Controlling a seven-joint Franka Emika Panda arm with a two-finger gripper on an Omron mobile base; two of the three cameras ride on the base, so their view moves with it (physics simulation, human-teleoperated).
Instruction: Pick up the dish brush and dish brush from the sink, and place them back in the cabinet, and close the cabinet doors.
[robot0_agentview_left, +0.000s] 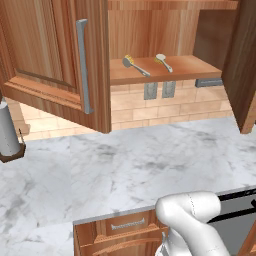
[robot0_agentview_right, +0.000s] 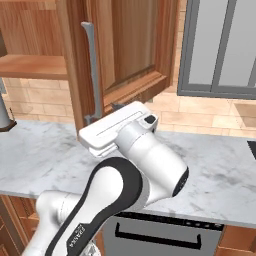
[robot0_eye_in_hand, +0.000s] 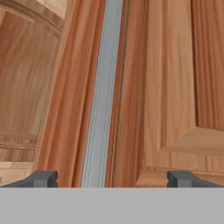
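The gripper (robot0_eye_in_hand: 112, 178), wide open and empty, faces the cabinet door (robot0_eye_in_hand: 175, 87), its handle (robot0_eye_in_hand: 103, 96) just ahead; an off-centre push could slip off.

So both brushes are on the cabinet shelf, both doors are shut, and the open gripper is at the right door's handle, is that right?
Not quite: the doors are open, not shut. The left base view shows the left door and right door swung out, with both brushes on the shelf. The rest holds: the hand view shows the open gripper at the handle.
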